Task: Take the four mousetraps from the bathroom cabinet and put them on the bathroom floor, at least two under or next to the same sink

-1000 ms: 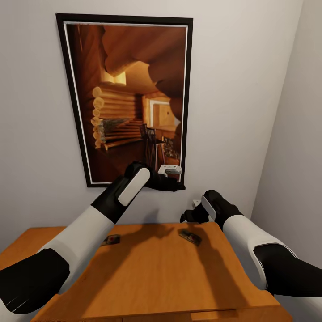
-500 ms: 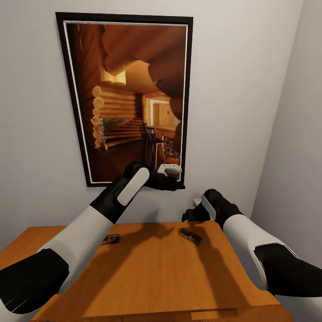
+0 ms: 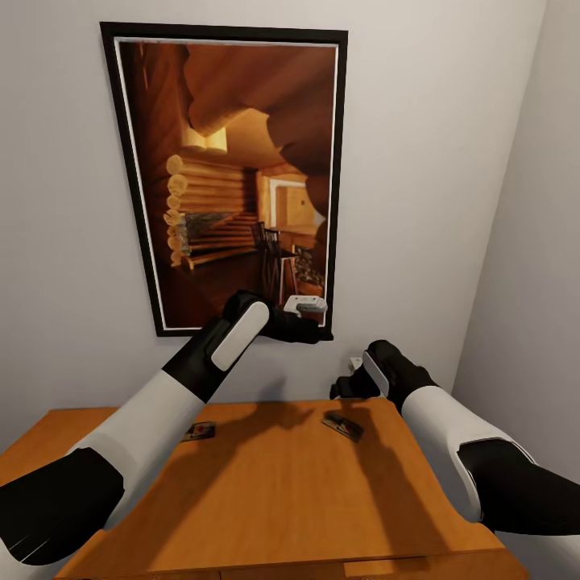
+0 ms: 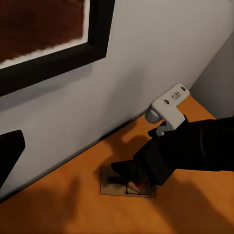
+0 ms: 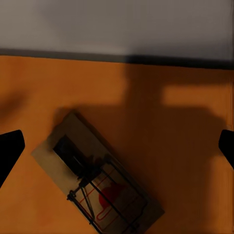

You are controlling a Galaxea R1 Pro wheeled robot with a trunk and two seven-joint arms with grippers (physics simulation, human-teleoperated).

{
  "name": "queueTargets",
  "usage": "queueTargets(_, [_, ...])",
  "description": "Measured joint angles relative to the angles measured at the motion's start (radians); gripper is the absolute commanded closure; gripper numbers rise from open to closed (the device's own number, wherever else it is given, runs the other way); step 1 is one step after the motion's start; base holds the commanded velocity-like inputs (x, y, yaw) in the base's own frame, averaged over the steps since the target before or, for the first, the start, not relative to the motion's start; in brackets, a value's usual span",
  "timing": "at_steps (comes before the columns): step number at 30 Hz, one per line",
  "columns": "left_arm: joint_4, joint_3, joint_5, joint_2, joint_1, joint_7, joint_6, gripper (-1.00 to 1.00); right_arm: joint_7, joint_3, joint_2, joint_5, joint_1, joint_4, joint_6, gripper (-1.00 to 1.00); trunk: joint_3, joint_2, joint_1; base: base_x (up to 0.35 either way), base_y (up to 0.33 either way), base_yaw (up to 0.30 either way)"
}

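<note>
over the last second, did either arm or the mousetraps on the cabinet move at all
Barely. The right gripper crept slightly toward the right and down, above the right mousetrap near the cabinet top's back edge; nothing was grasped or released. The left gripper kept its raised place in front of the framed picture, and both that trap and the left mousetrap lay where they were.
</note>
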Motion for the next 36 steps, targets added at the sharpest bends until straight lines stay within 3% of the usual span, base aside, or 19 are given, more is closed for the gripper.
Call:
queueTargets(16, [-0.001,0.0,0.0,0.0,0.0,0.0,0.0,-1.0,0.0,0.0,0.004,0.011,0.0,-0.005,0.017,-1.0,0.0,0.0,0.0,0.0,0.0,0.003])
queueTargets(36, [-0.001,0.0,0.0,-0.001,0.0,0.0,0.0,-1.0,-0.001,-0.001,0.002,0.011,0.0,-0.005,0.02,-1.0,0.005,0.0,0.0,0.0,0.0,0.088])
